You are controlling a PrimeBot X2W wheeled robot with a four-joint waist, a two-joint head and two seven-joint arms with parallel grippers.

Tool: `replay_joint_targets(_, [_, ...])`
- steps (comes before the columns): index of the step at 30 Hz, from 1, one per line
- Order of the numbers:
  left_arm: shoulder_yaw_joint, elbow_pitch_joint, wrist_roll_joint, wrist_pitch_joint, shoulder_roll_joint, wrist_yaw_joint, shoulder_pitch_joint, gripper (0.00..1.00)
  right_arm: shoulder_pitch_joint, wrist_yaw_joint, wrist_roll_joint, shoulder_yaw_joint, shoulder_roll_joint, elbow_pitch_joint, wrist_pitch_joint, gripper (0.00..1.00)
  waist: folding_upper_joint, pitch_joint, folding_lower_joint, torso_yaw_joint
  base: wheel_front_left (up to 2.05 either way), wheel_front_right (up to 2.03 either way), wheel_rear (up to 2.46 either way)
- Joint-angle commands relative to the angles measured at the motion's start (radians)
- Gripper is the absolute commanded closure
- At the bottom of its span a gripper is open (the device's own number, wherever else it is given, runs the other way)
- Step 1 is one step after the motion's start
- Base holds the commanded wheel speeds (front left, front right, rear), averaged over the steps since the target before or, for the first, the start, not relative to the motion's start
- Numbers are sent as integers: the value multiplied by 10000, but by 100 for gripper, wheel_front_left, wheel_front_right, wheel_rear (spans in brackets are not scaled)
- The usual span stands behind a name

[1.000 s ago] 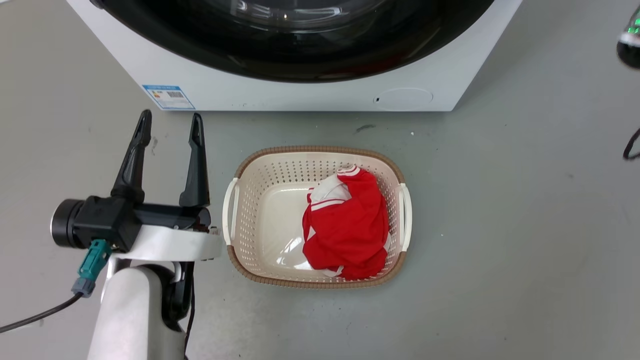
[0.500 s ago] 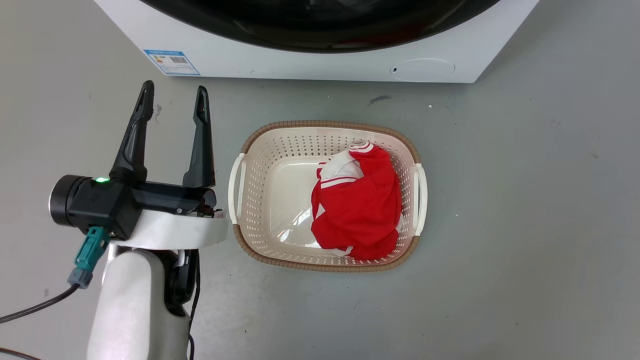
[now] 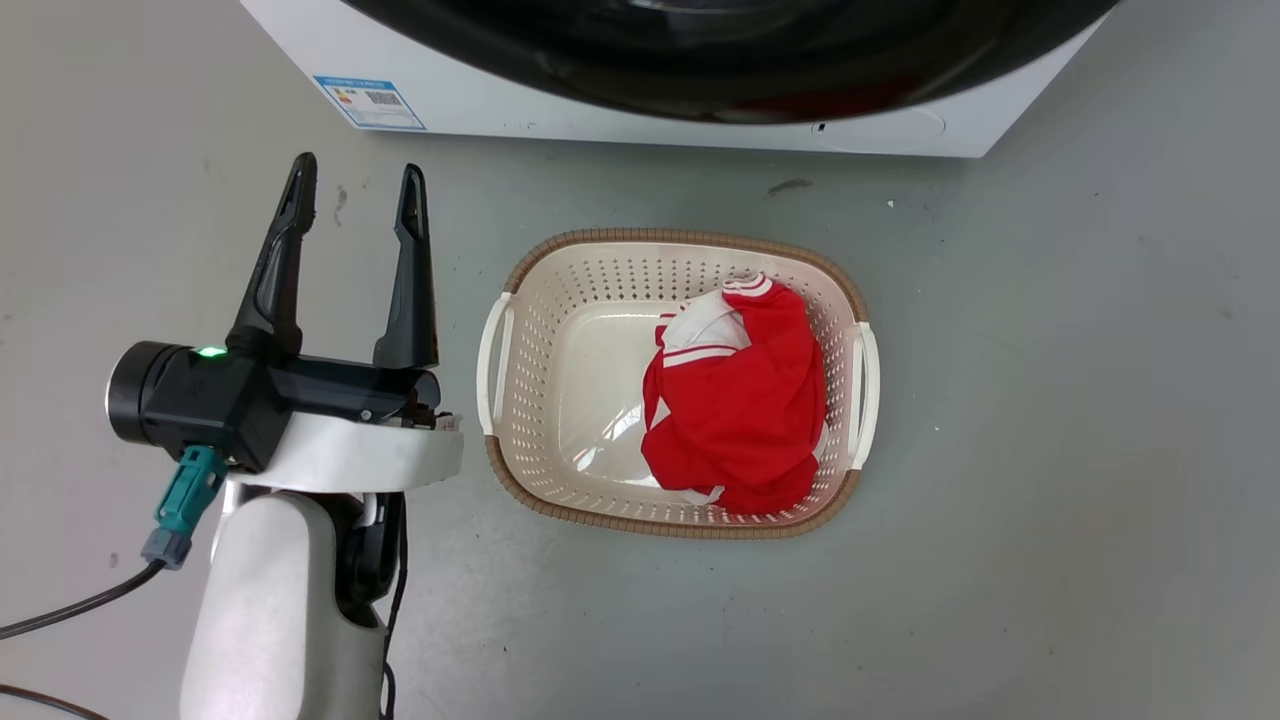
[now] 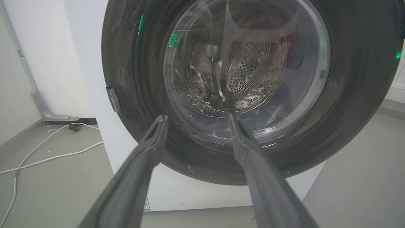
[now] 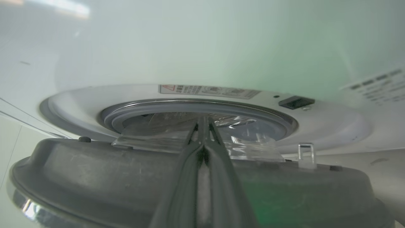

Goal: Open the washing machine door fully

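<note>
**Door [image 5: 95, 177] ajar, basket [image 3: 600, 290] on the floor before it**

The door is part-open off the washer [image 3: 470, 100] — the right wrist view shows a gap between its inner rim and the grey-sealed drum mouth [image 5: 164, 106]. The right gripper [image 5: 202, 118] lies across that rim, fingers pressed together with nothing visible between them. The left gripper [image 3: 358, 168] hangs over the floor facing the door's glass, fingers spread wide and empty. Just beside it sits the basket, holding a red garment [image 3: 740, 400] — in front of the washer, apart from it.

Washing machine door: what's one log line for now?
washing machine door ajar | right gripper shut, at its inner side | left gripper open, empty
</note>
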Motion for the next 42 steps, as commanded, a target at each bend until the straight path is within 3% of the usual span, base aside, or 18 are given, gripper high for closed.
replay_joint_targets(1, [34, 52, 11, -26, -18, -31, -25, 0, 359, 0, 134, 37, 94, -206, 520, 100, 0, -109, -1, -5, 0, 0, 0])
replay_joint_targets(15, [48, 458, 102, -26, -34, -36, 506, 0, 2318, -1, 800, 243, 170, -1873, 3375, 100, 0, -1256, -1, -308, 0, 0, 0])
replay_joint_targets(29, [-72, 1111, 165, -26, 94, -58, 1633, 0, 5650, 0, 1419, 714, 1053, -4238, 4592, 100, 0, -3177, -1, -454, 0, 0, 0])
replay_joint_targets(42, [-298, 1351, 169, -26, 167, -70, 1972, 0, 7225, 0, 1226, 1687, 1660, -6001, 5111, 100, 0, -3680, -1, -389, 0, 0, 0])
